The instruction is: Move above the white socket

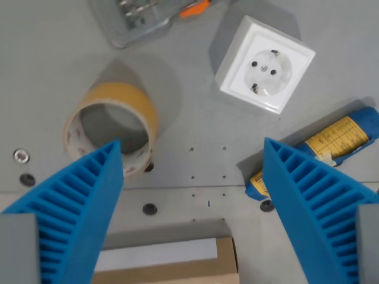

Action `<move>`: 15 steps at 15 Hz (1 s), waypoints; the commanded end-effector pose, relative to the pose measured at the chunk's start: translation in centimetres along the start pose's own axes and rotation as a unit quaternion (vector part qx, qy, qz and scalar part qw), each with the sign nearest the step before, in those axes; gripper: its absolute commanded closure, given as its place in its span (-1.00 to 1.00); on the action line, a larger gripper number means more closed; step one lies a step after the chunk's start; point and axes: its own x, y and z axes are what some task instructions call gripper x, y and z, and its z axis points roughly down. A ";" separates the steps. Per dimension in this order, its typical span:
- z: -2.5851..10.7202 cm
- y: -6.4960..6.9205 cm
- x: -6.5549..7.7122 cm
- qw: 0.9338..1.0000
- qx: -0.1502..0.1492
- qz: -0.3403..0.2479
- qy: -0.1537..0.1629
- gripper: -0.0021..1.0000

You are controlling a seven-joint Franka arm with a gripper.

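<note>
The white socket [266, 65] is a square box with a round recessed face, lying on the grey table toward the wrist view's upper right. My gripper [192, 151] hangs above the table with its two blue ribbed fingers [83, 201] spread wide and nothing between them. The socket lies beyond the fingertips and to the wrist view's right of the midpoint, closer to the right finger [308, 195].
A roll of tan tape [112, 127] stands by the left fingertip. A blue and yellow packet [331, 145] lies behind the right finger. A clear plastic case with an orange piece [148, 18] is at the top. A cardboard box [172, 263] sits at the bottom edge.
</note>
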 end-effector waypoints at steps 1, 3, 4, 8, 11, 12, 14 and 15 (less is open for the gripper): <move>1.2 0.8 -0.1 0.993 -0.003 0.107 0.040 -1.00; 2.1 1.4 0.0 0.991 -0.002 0.125 0.040 -1.00; 2.6 1.7 0.0 0.990 -0.002 0.133 0.042 -1.00; 4.6 2.9 0.2 0.986 -0.002 0.163 0.043 -1.00; 6.0 3.7 0.3 0.982 -0.002 0.181 0.044 -1.00; 6.5 4.0 0.4 0.982 -0.002 0.187 0.043 -1.00; 7.3 4.5 0.5 0.980 -0.002 0.195 0.044 -1.00; 7.7 4.8 0.5 0.979 -0.002 0.197 0.045 -1.00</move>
